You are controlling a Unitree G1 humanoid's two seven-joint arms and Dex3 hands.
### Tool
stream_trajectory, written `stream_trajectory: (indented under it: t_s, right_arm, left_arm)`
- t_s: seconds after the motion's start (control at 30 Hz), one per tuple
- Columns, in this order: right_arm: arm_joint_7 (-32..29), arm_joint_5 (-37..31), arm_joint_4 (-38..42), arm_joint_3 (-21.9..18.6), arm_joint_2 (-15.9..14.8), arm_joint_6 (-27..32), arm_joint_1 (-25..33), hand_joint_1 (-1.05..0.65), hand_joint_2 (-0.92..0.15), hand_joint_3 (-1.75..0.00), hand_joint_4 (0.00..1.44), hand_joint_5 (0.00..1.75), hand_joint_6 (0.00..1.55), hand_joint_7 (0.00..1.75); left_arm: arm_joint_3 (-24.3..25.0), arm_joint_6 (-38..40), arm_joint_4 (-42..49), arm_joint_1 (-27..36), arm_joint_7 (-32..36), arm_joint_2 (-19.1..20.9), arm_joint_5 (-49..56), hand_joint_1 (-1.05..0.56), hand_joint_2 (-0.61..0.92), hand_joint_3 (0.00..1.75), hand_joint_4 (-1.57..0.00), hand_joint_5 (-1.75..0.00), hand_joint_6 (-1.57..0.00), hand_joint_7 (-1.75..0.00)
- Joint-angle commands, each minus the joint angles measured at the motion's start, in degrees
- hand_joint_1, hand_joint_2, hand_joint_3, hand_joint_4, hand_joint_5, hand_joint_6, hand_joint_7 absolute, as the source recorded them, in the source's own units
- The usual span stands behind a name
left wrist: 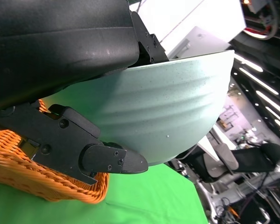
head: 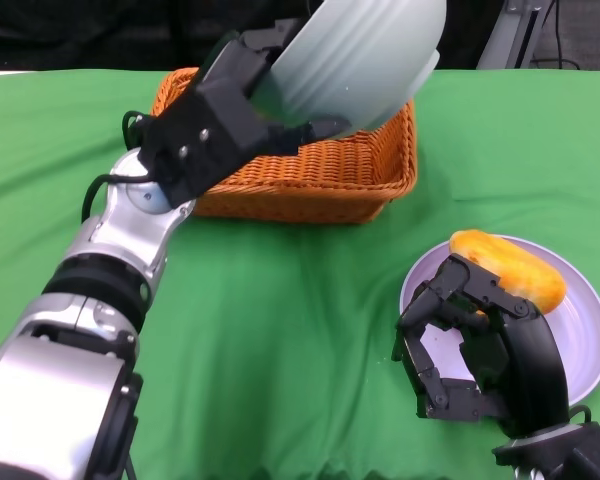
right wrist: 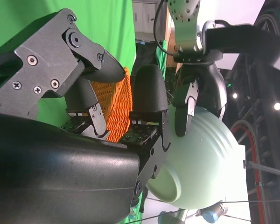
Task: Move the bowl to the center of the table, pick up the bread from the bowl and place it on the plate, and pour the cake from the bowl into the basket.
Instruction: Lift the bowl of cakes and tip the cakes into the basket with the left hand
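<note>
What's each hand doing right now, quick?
Left hand: holds the bowl, tipped over the basket.
Right hand: closed, holding nothing, beside the plate with the bread.

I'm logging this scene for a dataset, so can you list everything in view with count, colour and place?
bowl: one, pale green, held tipped over the basket by the left hand
basket: one, orange wicker, far side of the table, below the bowl
bread: one, golden orange, lying on the plate
plate: one, pale lilac, on the table at the right
tablecloth: one, green, covering the table
cake: cannot be seen in any view
left hand: one, black on a silver forearm, fingers gripping the bowl's rim
right hand: one, black, at the plate's near edge, fingers closed, holding nothing
</note>
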Motion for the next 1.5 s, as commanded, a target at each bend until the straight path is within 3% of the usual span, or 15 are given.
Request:
stream_trajectory:
  t_s: [0.03,0.43,0.67,0.77,0.97,1.1,1.3,1.4,1.5]
  right_arm:
    - [-0.04,0.29,0.86,-0.44,-0.09,-1.22,-0.48,-0.03,-0.36,-1.29,0.76,1.67,0.64,1.48]
    - [0.92,0.87,1.61,-0.74,-0.21,-1.08,-0.71,-0.03,-0.36,-1.31,0.74,1.69,0.63,1.49]
    - [1.17,1.06,2.36,-0.9,-0.07,-1.32,-0.93,-0.02,-0.36,-1.31,0.73,1.71,0.63,1.49]
    - [0.84,0.73,2.75,-1.05,0.06,-1.72,-1.09,-0.03,-0.36,-1.3,0.75,1.71,0.64,1.49]
    - [0.74,0.33,3.28,-1.19,-0.15,-2.06,-1.31,-0.04,-0.36,-1.28,0.75,1.71,0.64,1.5]
    - [1.43,1.2,3.39,-1.13,-0.22,-1.91,-1.32,-0.02,-0.36,-1.29,0.74,1.7,0.63,1.5]
    - [1.48,0.98,3.51,-1.28,-0.28,-2.14,-1.28,-0.03,-0.37,-1.29,0.74,1.71,0.63,1.5]
    - [1.31,0.86,3.25,-1.31,-0.21,-1.92,-1.17,-0.04,-0.36,-1.29,0.74,1.72,0.63,1.51]
    - [1.12,0.71,3.21,-1.32,-0.09,-2.11,-1.16,-0.04,-0.36,-1.29,0.74,1.72,0.63,1.51]
  left_arm:
    - [0.74,2.39,1.05,-3.63,2.51,-0.39,-0.03,-0.24,0.92,0.48,-0.75,-1.75,-0.67,-1.34]
    - [4.29,10.5,3.21,-7.85,3.25,-3.25,-2.53,-0.25,0.92,0.47,-0.82,-1.75,-0.66,-1.39]
    - [11.92,15.47,3.58,-9.24,-1.97,-6.71,-11.02,-0.24,0.92,0.44,-0.72,-1.75,-0.59,-1.54]
    - [15.18,17.28,3.55,-9.73,-3.76,-7.87,-14.61,-0.24,0.92,0.43,-0.63,-1.75,-0.57,-1.49]
    - [21.34,23.15,3.38,-11.05,-6.48,-9.28,-21.56,-0.23,0.92,0.48,-0.65,-1.75,-0.56,-1.57]
    - [25.47,27.34,3.26,-11.83,-7.57,-9.83,-26.25,-0.23,0.92,0.42,-0.61,-1.75,-0.52,-1.63]
    - [29.94,31.68,3.14,-12.47,-7.95,-10.5,-31.48,-0.19,0.92,0.4,-0.7,-1.75,-0.57,-1.68]
    - [32.58,33.72,3.14,-12.67,-8.17,-10.96,-34.68,-0.12,0.92,0.47,-0.72,-1.75,-0.62,-1.66]
    - [34.86,35.65,3.25,-12.93,-7.22,-11.35,-37.23,-0.1,0.78,0.73,-0.76,-1.75,-0.63,-1.7]
